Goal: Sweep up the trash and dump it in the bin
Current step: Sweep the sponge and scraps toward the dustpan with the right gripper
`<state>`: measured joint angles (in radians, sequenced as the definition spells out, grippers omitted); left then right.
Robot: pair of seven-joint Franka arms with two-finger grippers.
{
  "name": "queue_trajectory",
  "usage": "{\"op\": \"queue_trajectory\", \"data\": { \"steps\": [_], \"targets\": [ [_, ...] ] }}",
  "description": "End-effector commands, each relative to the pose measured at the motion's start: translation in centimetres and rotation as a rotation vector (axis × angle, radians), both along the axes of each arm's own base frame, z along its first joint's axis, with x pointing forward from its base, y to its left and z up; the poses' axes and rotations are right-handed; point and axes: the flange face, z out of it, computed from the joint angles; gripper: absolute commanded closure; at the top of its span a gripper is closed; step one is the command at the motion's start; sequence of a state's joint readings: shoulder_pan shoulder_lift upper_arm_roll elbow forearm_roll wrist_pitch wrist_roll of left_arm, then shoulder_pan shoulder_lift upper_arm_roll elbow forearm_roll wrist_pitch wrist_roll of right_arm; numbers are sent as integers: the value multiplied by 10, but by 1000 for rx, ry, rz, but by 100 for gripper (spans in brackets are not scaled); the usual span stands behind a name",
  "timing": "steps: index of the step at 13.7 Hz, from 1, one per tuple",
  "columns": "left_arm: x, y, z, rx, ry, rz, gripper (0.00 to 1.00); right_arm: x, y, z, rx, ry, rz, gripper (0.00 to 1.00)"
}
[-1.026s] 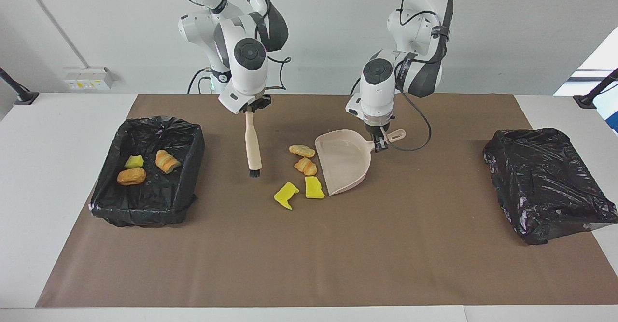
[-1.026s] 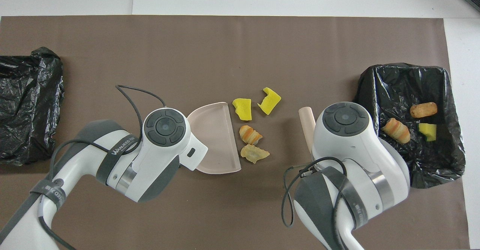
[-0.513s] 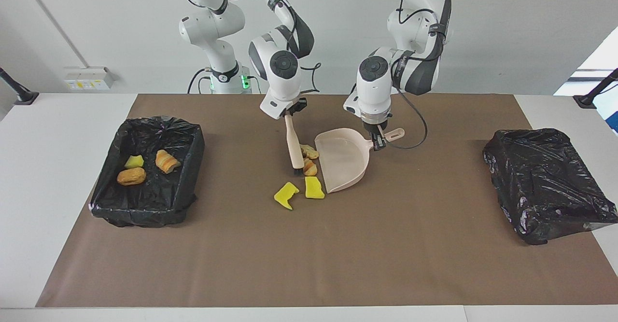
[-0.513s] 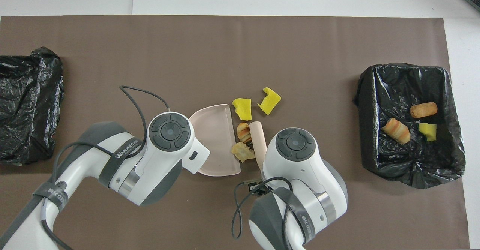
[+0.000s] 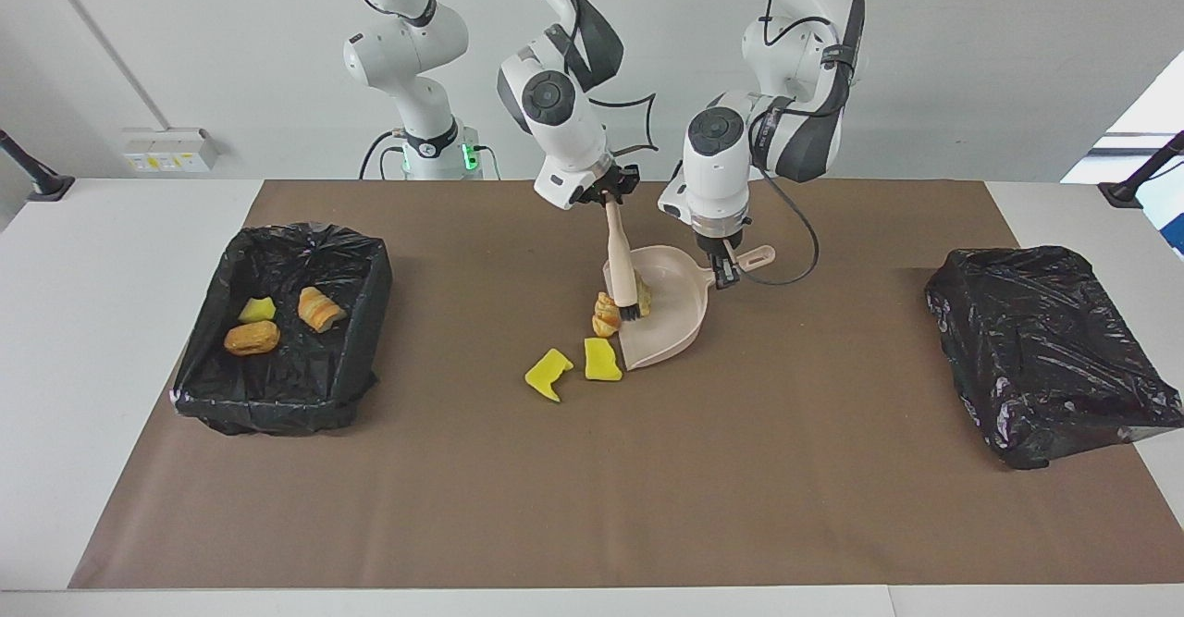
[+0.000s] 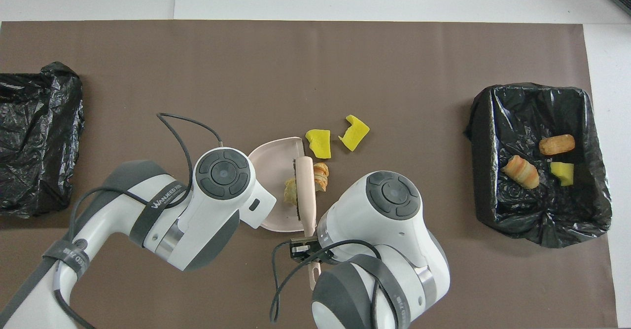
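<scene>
Facing view: right gripper [image 5: 606, 199], jaws clamped on the brush [image 5: 621, 265], bristles at the dustpan [image 5: 668, 321] lip; left gripper [image 5: 726, 270], jaws closed on the dustpan handle. One tan lump [image 5: 641, 297] inside the pan, one striped lump [image 5: 605, 314] at its mouth, toward the right arm's end. Overhead view: brush handle runs nearer-to-farther across the pan mouth; two yellow chunks [image 6: 336, 139] unswept, farther from the robots; three scraps in the lined bin [image 6: 508, 99].
</scene>
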<state>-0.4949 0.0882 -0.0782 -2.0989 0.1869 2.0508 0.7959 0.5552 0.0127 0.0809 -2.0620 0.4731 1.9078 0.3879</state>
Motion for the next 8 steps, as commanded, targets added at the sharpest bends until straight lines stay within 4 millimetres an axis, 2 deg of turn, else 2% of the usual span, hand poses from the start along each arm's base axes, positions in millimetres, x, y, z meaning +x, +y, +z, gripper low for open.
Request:
{"op": "queue_trajectory", "data": {
  "steps": [1,2,4,5,6,8],
  "targets": [
    [-8,3,3,6,-39,37,100,12,-42,45,-90,-22,15,100],
    [-8,3,3,6,-41,49,100,19,-54,43,-181,-65,64,100],
    [-8,2,2,6,-49,96,100,47,-99,35,-311,-140,145,100],
    [-8,2,2,6,-55,125,100,62,-114,28,-355,-163,204,100],
    [-8,2,2,6,-60,150,100,79,-125,25,-419,-182,258,100],
    [-9,2,2,7,-68,186,100,109,-128,2,-523,-192,344,100]
  ]
}}
